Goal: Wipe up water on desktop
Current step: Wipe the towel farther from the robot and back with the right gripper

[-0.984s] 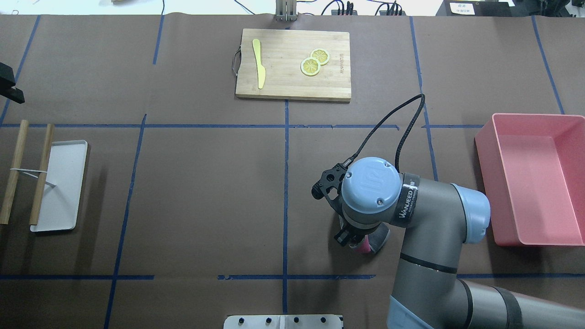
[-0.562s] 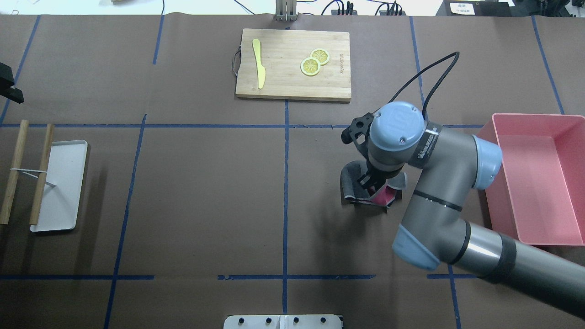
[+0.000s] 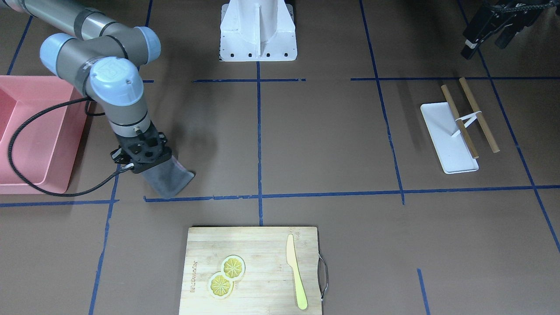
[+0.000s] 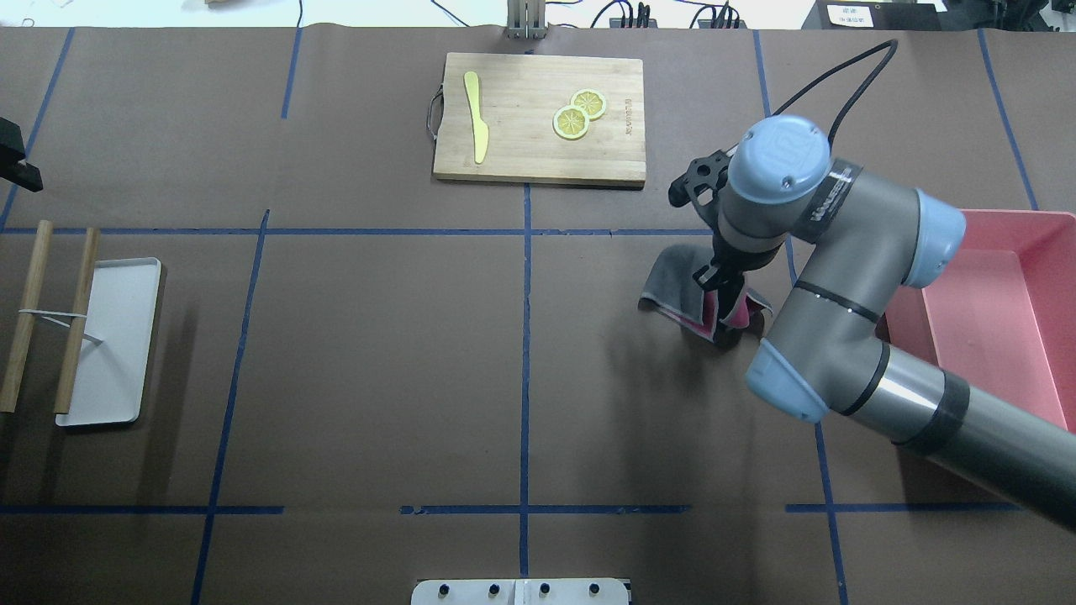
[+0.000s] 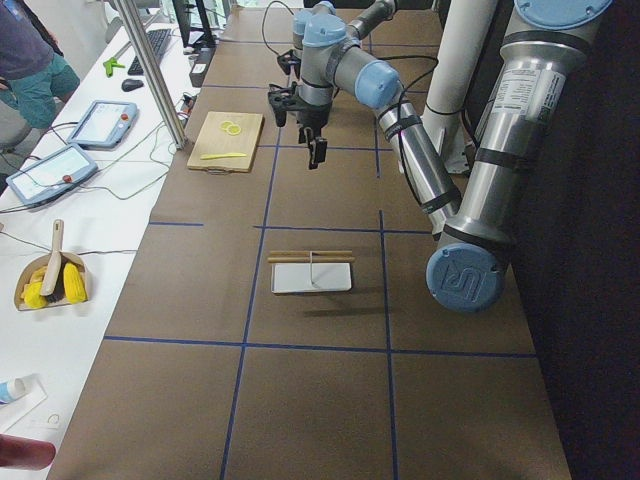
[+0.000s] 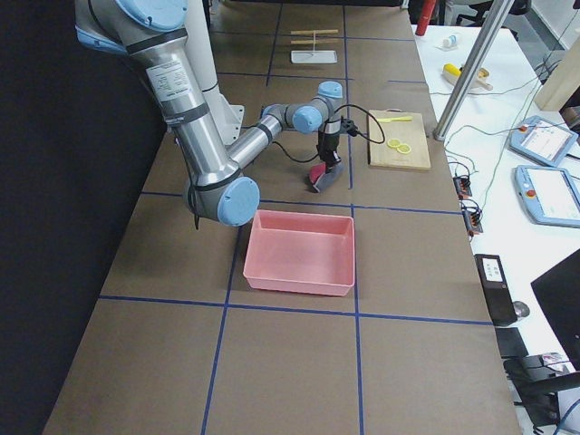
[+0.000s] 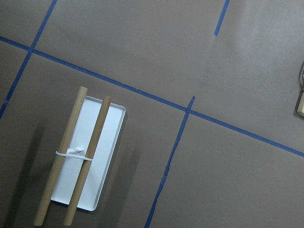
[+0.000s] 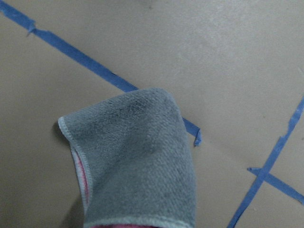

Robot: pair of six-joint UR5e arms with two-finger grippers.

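The desktop (image 4: 378,353) is dark brown with blue tape lines; I see no water on it. My right gripper (image 4: 725,294) points down, shut on a grey cloth with a pink underside (image 4: 672,290). The cloth trails on the desktop close to the far cross tape line. It also shows in the front view (image 3: 170,179) and covers the lower middle of the right wrist view (image 8: 137,156). The right gripper (image 3: 146,166) is partly hidden by the cloth. My left gripper (image 3: 488,39) hangs at the table's left end, open and empty.
A bamboo cutting board (image 4: 538,160) with a yellow knife (image 4: 476,118) and lemon slices (image 4: 578,113) lies at the far middle. A pink bin (image 4: 1009,336) stands right of the right arm. A white tray (image 4: 118,353) with two wooden sticks (image 4: 77,319) lies at the left.
My right arm has swept away from the robot base and to the right, dragging the cloth across the desktop toward the far cross tape line. The left arm has not moved.
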